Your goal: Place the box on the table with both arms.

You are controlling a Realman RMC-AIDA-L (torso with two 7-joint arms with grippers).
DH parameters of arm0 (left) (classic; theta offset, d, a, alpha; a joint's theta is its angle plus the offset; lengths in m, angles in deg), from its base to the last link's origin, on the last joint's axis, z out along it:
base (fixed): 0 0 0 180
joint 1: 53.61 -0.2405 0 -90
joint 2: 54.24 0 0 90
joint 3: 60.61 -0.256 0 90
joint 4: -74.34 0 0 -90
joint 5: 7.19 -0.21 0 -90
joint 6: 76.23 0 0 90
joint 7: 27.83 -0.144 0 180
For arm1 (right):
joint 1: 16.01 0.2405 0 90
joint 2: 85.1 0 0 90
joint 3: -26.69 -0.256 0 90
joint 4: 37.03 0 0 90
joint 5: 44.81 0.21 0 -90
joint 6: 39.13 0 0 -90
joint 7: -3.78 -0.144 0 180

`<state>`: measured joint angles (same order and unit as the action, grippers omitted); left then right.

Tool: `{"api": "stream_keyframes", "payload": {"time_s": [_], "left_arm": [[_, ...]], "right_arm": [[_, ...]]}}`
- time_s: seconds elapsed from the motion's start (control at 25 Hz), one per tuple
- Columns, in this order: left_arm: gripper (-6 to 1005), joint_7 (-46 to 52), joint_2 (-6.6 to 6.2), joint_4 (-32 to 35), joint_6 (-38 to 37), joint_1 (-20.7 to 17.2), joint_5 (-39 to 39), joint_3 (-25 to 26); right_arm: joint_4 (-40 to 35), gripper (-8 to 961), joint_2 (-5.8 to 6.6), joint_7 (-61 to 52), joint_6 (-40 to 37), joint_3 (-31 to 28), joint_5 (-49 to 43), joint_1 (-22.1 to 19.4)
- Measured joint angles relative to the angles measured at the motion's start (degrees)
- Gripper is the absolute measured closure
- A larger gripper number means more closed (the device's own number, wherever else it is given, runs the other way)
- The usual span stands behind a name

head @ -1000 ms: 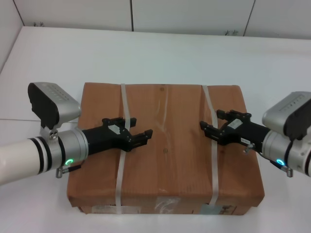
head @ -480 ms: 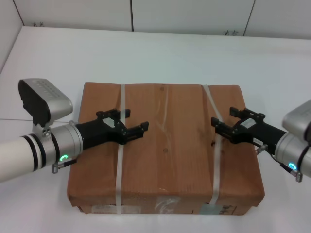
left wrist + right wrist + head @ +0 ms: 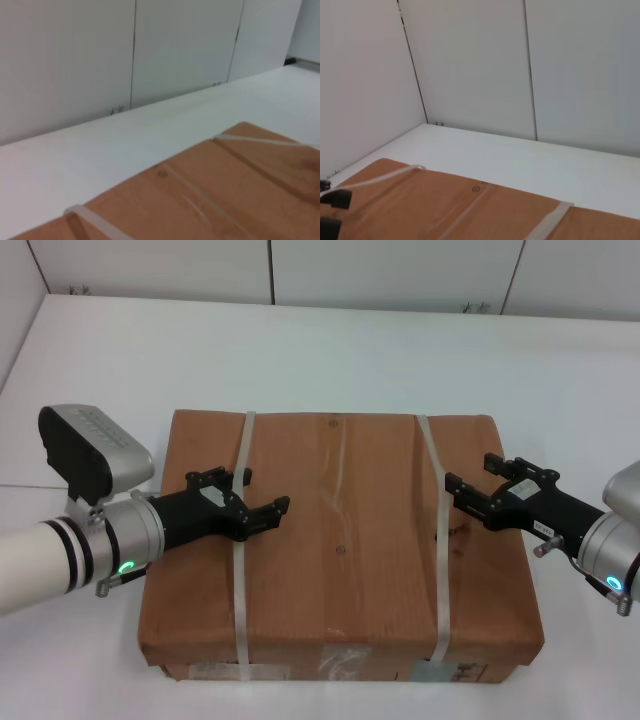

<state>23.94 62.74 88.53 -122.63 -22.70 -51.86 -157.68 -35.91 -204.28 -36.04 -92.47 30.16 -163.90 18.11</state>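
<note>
The large brown cardboard box [image 3: 340,560] rests flat on the white table [image 3: 330,350], bound by two white straps [image 3: 242,570]. Labels and tape show on its near side. My left gripper [image 3: 267,489] is open over the box top, with one finger hooked under the left strap. My right gripper [image 3: 468,470] is open and empty over the box top, just outside the right strap. Neither holds the box. The box top also shows in the left wrist view [image 3: 210,200] and the right wrist view [image 3: 445,210], where black fingertips [image 3: 335,198] of the left gripper show at the edge.
White wall panels [image 3: 390,270] stand behind the table's far edge. A table seam [image 3: 30,486] runs at the left. White table surface surrounds the box on all sides.
Both grippers have drawn back outward over the box top: the left with a finger under the left strap, the right past the right strap. The box has not moved.
</note>
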Motion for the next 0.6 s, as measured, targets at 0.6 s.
{"api": "stream_keyframes", "payload": {"time_s": [0.6], "left_arm": [[286,-2.2,-0.23,1.9,2.3,0.0,0.4,1.4]], "right_arm": [[0.0,187,0.0,0.2,-0.1,0.0,0.0,-0.2]]}}
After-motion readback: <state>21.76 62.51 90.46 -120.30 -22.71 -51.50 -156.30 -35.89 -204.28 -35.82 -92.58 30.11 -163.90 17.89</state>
